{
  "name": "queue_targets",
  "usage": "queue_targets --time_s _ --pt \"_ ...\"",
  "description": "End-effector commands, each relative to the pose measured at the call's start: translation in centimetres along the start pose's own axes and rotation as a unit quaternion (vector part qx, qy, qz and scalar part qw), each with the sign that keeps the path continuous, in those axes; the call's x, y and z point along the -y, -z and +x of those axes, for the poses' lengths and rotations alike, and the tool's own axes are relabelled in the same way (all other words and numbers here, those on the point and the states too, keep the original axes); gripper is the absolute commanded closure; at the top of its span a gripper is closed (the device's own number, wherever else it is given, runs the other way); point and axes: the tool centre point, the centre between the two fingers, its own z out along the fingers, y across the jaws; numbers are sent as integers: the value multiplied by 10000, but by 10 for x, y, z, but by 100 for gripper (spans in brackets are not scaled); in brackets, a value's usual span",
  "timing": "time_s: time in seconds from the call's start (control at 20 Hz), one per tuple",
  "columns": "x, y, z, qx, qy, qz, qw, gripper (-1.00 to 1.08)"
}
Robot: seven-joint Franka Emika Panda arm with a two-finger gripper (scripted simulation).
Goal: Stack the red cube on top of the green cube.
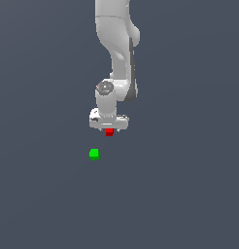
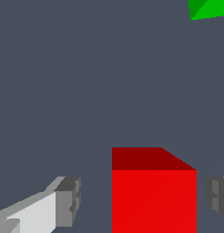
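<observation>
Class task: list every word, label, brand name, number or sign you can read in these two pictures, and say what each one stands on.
None: no readable text in either view.
The red cube, the green cube and the white arm are plain.
The tool carries no marking either.

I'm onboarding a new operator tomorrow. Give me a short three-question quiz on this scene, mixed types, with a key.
1. True or false: the red cube already sits on the green cube.
2. In the wrist view, the red cube lies: A) between the claw fingers, B) outside them.
3. Fill in: in the exterior view, the green cube lies lower and to the ___ of the red cube.

Key: 1 false; 2 A; 3 left.
</observation>
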Motion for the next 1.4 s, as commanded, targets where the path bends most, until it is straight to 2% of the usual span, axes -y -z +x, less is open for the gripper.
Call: queue_targets --time_s 0.0,0.15,0.2,0.9,1.35 --pt "0 -6 0 -5 0 0 10000 -92" --pt "0 -8 1 -5 0 0 10000 -92" --pt "0 -8 1 -5 0 0 10000 108" --pt "0 -4 0 -5 0 0 10000 108" --pt "0 33 -1 -6 0 3 10000 108"
